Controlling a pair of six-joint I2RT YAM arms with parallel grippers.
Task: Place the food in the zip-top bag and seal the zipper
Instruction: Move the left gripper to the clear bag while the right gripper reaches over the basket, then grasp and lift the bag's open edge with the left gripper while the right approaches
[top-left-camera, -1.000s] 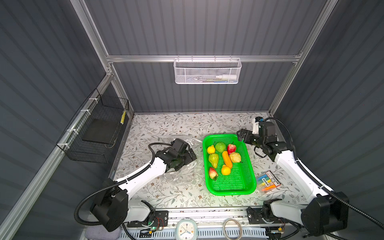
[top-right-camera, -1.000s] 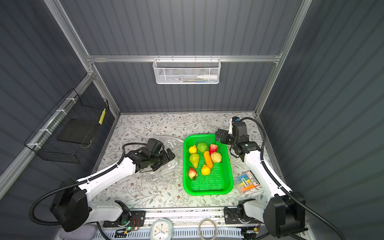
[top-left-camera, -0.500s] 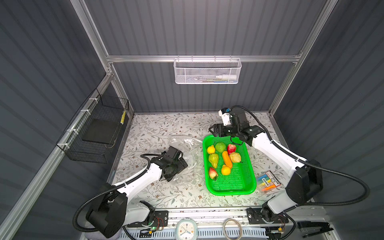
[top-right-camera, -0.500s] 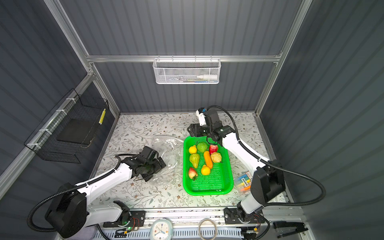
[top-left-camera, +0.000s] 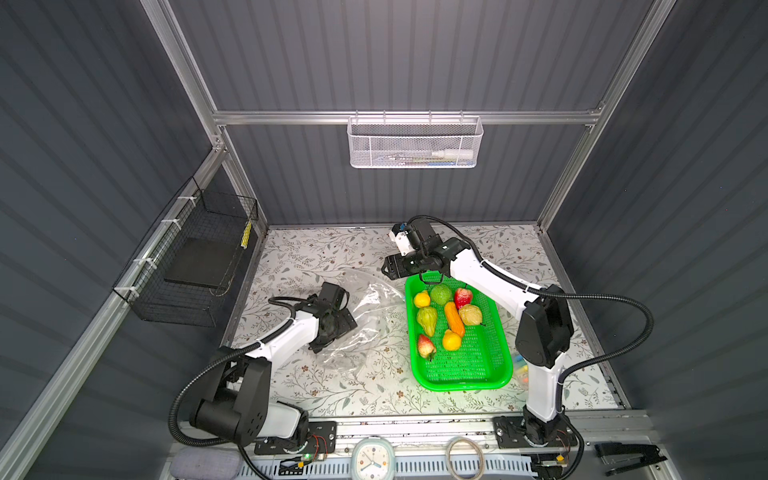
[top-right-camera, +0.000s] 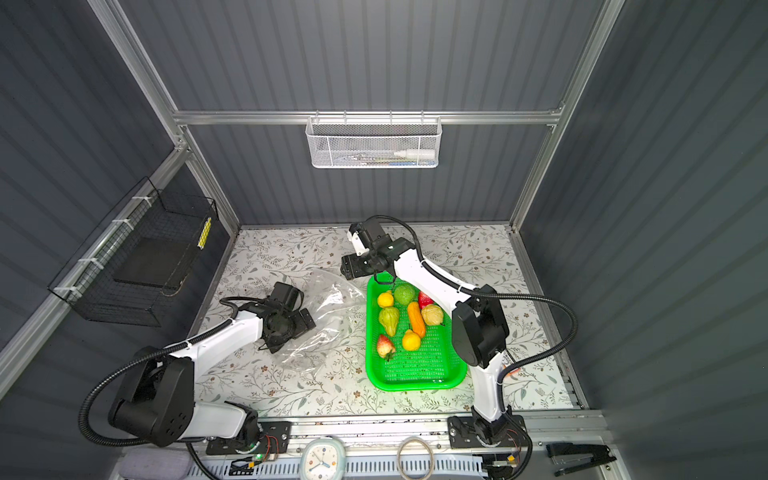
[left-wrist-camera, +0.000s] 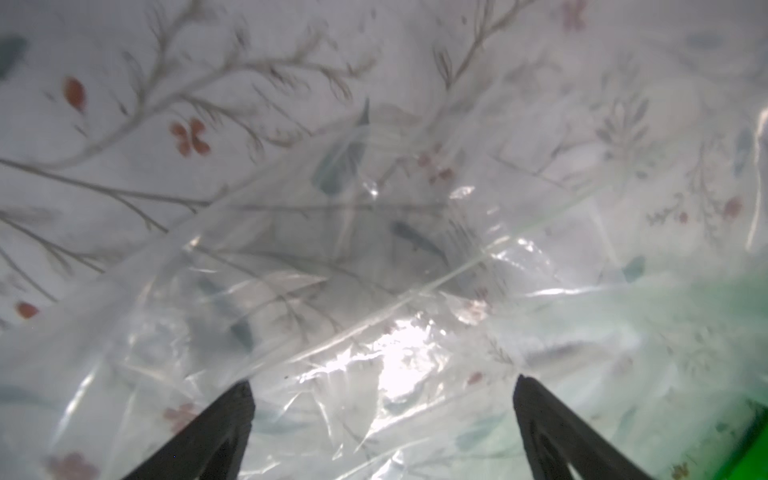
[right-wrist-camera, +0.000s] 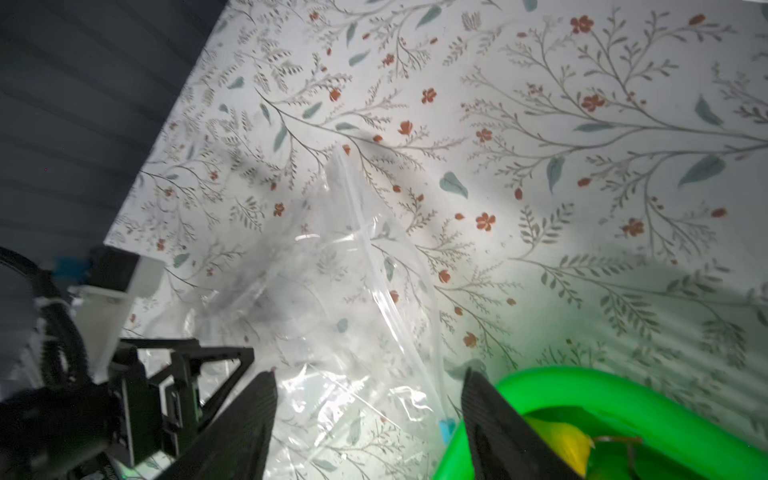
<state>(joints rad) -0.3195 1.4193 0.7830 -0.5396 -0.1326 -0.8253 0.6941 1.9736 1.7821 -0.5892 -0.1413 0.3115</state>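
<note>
Right wrist view: empty, part-open right end effector (right-wrist-camera: 370, 374) has swung past basket (right-wrist-camera: 582, 386) to bag (right-wrist-camera: 332, 291), probably to open it; left end effector (left-wrist-camera: 382, 382) wide, empty.

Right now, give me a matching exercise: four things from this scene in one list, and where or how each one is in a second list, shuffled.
Things:
1. carrot
2. zip-top bag
3. white mesh basket
4. left gripper

Places or states:
A. hung on the back wall
B. open, over the bag
C. lying in the green basket
D. crumpled on the table, beside the green basket

Pairs: 1-C, 2-D, 3-A, 4-B
</note>
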